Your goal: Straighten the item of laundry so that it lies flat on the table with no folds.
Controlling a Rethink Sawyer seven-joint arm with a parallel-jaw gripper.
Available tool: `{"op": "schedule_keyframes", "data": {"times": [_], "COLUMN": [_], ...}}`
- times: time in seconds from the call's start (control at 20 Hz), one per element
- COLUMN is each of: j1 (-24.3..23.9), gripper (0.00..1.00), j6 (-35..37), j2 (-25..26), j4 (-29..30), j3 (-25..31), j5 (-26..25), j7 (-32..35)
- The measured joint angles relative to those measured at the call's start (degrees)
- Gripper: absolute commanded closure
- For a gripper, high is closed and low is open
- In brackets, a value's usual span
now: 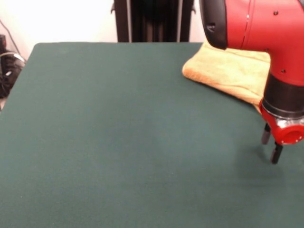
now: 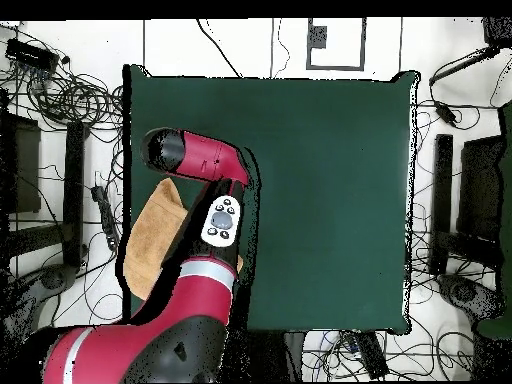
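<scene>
Toward the robot's side of the tabletop [image 1: 118, 142], by a corner, the orange-tan hand towel [image 1: 228, 71] is seen folded over, long axis slanting. Beyond it, nearer the camera, the tool [image 1: 271, 145] is held just above bare felt, fingers wide open, empty. Wide open felt is left for spreading.

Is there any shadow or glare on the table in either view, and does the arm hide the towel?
Front view: even light, no glare; a faint soft shadow on the table under the gripper; the arm covers the towel's far right part. Overhead view: flat lighting, no clear shadow; the arm hides much of the towel's right side.
</scene>
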Motion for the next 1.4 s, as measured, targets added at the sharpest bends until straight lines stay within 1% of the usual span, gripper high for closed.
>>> {"op": "schedule_keyframes", "data": {"times": [1.4], "j1": [0.3], "gripper": [0.0], "j6": [0.1], "j2": [-1.0], "j4": [0.4], "j3": [0.6], "j5": [-0.4], "j7": [0.0]}}
